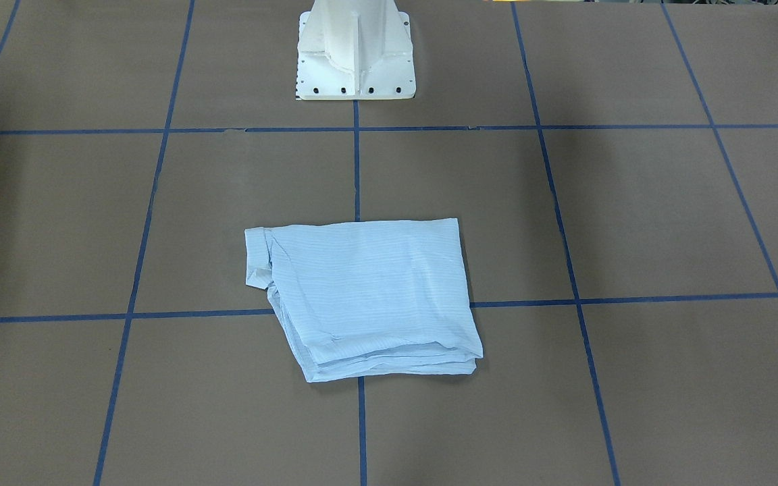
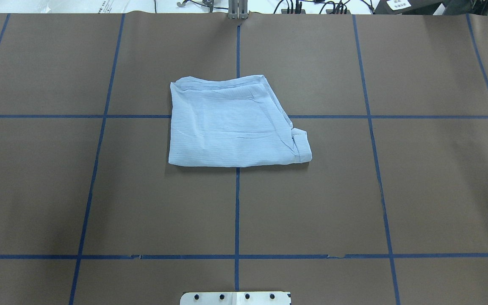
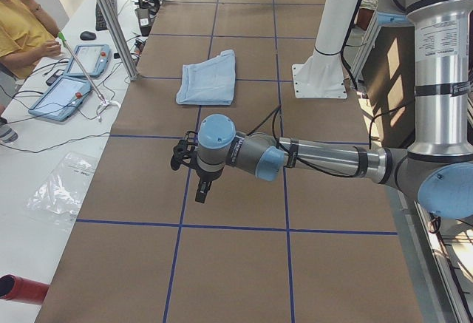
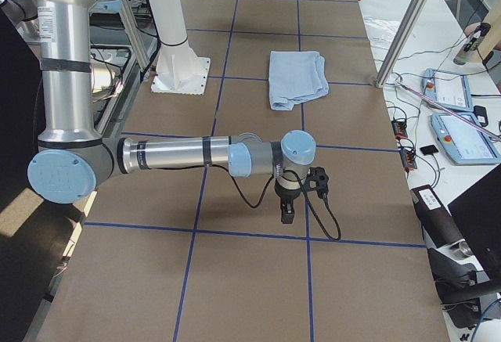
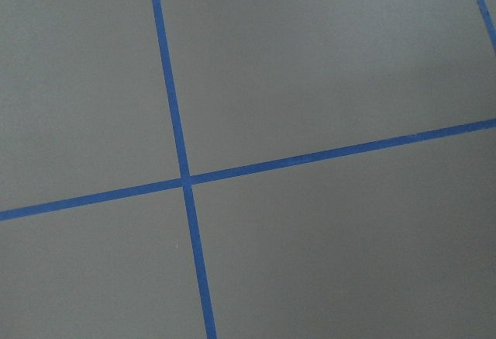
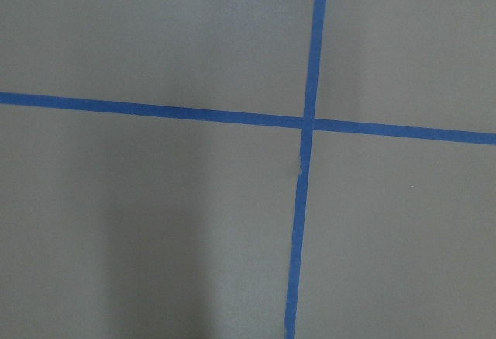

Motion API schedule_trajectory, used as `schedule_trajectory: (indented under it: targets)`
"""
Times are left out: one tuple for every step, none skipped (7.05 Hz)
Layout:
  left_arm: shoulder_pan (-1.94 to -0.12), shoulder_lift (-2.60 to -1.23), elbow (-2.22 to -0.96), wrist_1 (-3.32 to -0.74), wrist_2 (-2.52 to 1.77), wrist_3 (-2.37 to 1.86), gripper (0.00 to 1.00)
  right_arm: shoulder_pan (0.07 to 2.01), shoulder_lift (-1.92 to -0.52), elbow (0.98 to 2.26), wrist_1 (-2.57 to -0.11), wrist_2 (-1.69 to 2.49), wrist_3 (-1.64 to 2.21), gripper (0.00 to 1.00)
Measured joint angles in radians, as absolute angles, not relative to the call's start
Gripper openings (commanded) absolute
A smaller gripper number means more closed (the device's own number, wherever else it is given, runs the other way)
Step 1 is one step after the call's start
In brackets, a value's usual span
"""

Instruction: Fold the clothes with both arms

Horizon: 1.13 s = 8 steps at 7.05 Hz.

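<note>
The light-blue striped shirt [image 1: 369, 297] lies folded into a compact, roughly rectangular stack at the middle of the brown table; it also shows in the overhead view [image 2: 231, 127] and both side views [image 3: 209, 77] [image 4: 296, 77]. My left gripper [image 3: 201, 194] points down over bare table, well away from the shirt, toward the table's left end. My right gripper [image 4: 287, 215] points down the same way toward the right end. Neither touches the shirt. I cannot tell whether either is open or shut. Both wrist views show only table and blue tape.
The white pedestal base [image 1: 355, 61] stands behind the shirt. Blue tape lines [image 2: 237, 203] grid the table. An operator [image 3: 22, 27] sits by tablets [image 3: 66, 94] beyond the far long edge. Metal frame posts [image 3: 111, 27] [image 4: 403, 29] stand on that edge.
</note>
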State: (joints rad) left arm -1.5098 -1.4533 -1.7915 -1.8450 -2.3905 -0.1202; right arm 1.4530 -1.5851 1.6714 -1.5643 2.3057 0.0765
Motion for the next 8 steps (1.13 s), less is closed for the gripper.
schedule_trajectory:
  targets:
    - [-1.509, -1.455, -1.793, -1.846, -2.391, -0.118, 1.00, 1.453, -1.583, 1.671, -1.565, 2.304, 0.080, 1.00]
    - [-1.508, -1.458, -1.792, -1.848, -2.391, -0.115, 1.00, 1.453, -1.582, 1.670, -1.565, 2.305, 0.084, 1.00]
    - [-1.508, -1.462, -1.787, -1.849, -2.390, -0.112, 1.00, 1.453, -1.582, 1.670, -1.565, 2.307, 0.085, 1.00]
    - [-1.508, -1.465, -1.781, -1.849, -2.389, -0.113, 1.00, 1.453, -1.583, 1.669, -1.565, 2.310, 0.087, 1.00]
    - [-1.508, -1.463, -1.779, -1.849, -2.389, -0.118, 1.00, 1.454, -1.583, 1.670, -1.565, 2.310, 0.087, 1.00]
    - [-1.509, -1.457, -1.777, -1.849, -2.389, -0.121, 1.00, 1.455, -1.583, 1.671, -1.565, 2.307, 0.086, 1.00]
    - [-1.510, -1.447, -1.782, -1.849, -2.390, -0.122, 1.00, 1.455, -1.585, 1.674, -1.564, 2.306, 0.086, 1.00]
    - [-1.510, -1.438, -1.790, -1.848, -2.392, -0.123, 1.00, 1.456, -1.586, 1.676, -1.564, 2.306, 0.086, 1.00]
